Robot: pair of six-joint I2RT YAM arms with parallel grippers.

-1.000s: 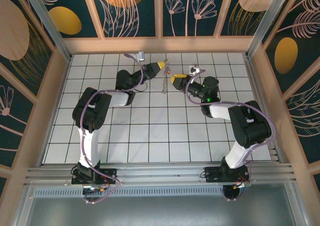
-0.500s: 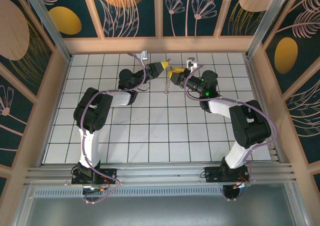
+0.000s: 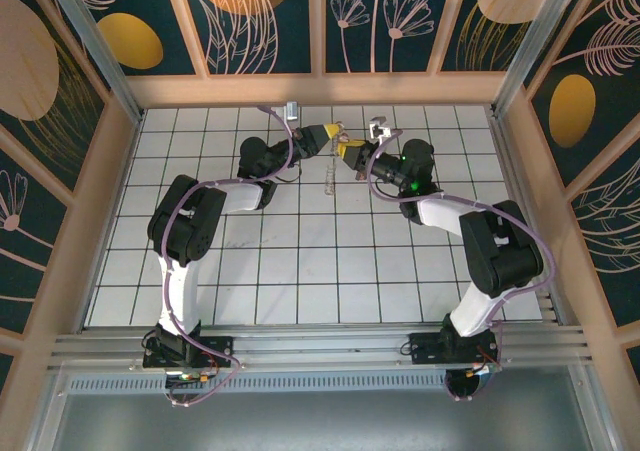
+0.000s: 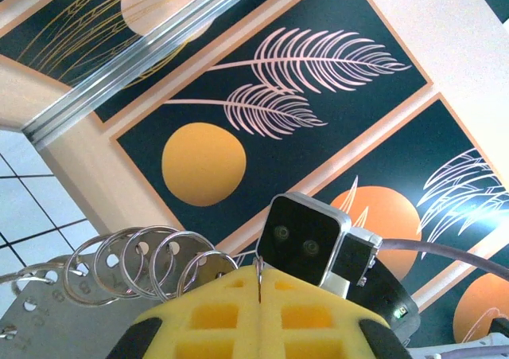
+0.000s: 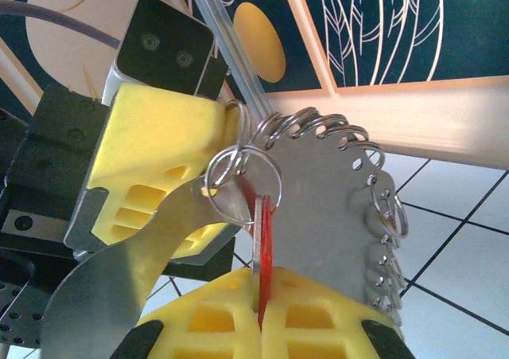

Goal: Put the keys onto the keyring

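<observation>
The keyring (image 3: 330, 174) is held lifted above the table (image 3: 300, 271), near the middle of its far edge, between the two arms. It is read as a flat, thin silvery plate with small split rings (image 4: 141, 262) along more than one edge. The plate is judged stiff, light and slippery, and the rings loose and springy. The plate is best taken flat across its bare end, well clear of the rings. The left gripper (image 3: 322, 131) is pressed together on that plate end. In the left wrist view a thin metal edge is seen pinched between the yellow pads, with the rings fanning out to the left. The key (image 5: 263, 243) has a red head and is judged tiny, rigid and easily twisted in the grip. It is clamped edge-on between the closed pads of the right gripper (image 5: 260, 311), with the head pointing forward. In the right wrist view the key head is seen right at a split ring on the near end of the plate, just beside the left gripper's pads. Whether the head is already threaded or only touching the ring cannot be told. The rest of the plate hangs down behind the key.
</observation>
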